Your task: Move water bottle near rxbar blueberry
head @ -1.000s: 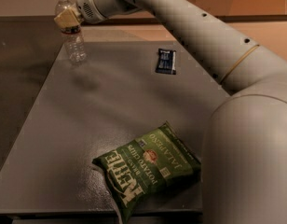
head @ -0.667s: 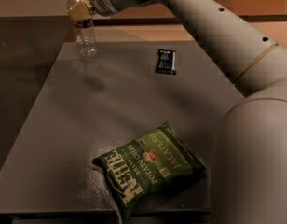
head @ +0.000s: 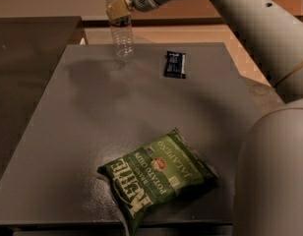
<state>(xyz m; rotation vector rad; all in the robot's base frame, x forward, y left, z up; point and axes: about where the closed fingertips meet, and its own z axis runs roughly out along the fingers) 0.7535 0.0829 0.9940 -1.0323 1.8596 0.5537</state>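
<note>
Moved since before: the water bottle (head: 123, 36) and the gripper (head: 118, 8) are now further to the right along the far edge of the table (head: 63, 132), closer to the rxbar blueberry (head: 174, 64) than they were a second ago.
Gripper: at the top of the view, left of centre, with its fingers pinching the upper part of the water bottle just under the white cap.
Water bottle: upright, held in the gripper, with its bottom at the far edge of the table; I cannot tell if it touches the surface or hangs just above it.
Rxbar blueberry: lies flat on the far part of the table, to the right of the bottle, near it but apart.
Arm (head: 250, 18): white, comes from the lower right, rises along the right side and reaches left to the bottle.
Chip bag (head: 159, 177): green, lies flat near the front edge of the table, well apart from the bottle and the bar.
Shadow (head: 92, 73): soft dark patch on the table, in front of the bottle and to its left.
</note>
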